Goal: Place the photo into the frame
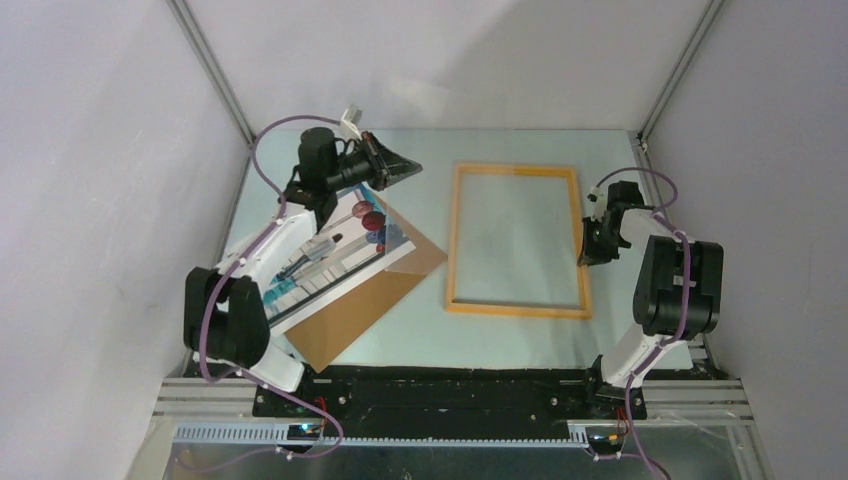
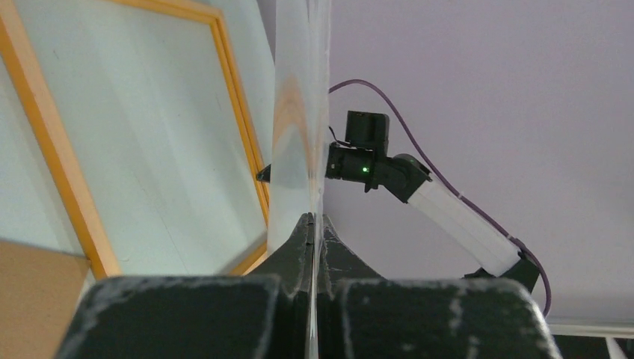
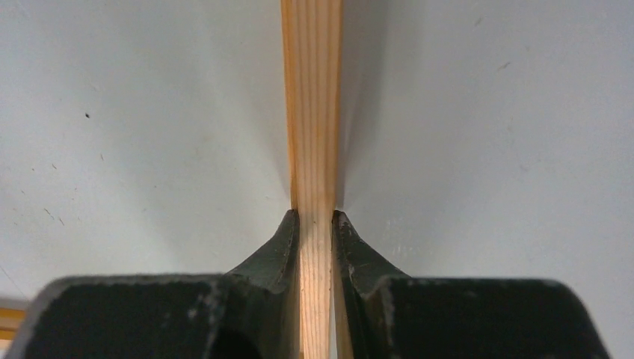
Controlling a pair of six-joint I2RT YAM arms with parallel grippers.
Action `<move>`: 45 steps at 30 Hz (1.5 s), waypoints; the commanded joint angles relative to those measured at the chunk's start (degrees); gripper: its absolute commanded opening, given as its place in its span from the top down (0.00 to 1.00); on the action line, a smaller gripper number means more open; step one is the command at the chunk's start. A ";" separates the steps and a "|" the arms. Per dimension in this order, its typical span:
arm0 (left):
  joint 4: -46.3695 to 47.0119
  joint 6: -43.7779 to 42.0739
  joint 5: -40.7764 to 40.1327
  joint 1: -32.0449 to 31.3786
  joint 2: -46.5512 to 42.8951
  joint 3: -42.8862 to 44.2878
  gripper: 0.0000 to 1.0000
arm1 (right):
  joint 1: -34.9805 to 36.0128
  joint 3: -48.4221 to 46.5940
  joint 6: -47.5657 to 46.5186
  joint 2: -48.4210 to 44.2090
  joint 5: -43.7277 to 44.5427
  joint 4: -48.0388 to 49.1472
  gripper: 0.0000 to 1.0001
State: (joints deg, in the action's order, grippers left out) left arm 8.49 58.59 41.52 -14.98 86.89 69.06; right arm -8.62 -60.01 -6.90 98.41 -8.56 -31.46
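So far only the holds are set: my left gripper [image 1: 403,168] is pinched shut on a thin clear sheet, and the photo lies flat on the brown board [image 1: 355,310] at left. My right gripper [image 1: 592,250] clamps the right rail of the frame [image 1: 452,240], flat on the bench [image 1: 420,335]. Insertion remains.

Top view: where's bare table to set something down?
Free: inside the frame; the strip between its near rail and the arm bases; the far strip by the back wall. Crowded: left, photo over backing board; right gripper on the frame's right rail.
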 commanded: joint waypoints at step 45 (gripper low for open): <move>31.91 24.40 -6.77 -16.51 40.44 15.86 1.00 | -13.78 2.13 1.76 -11.33 -22.11 -2.02 0.50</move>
State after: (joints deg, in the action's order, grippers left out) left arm 35.00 81.65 36.38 -31.05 127.55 83.92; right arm -22.11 -57.54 -4.95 86.85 -28.82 -33.17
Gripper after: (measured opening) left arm 0.005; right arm 0.500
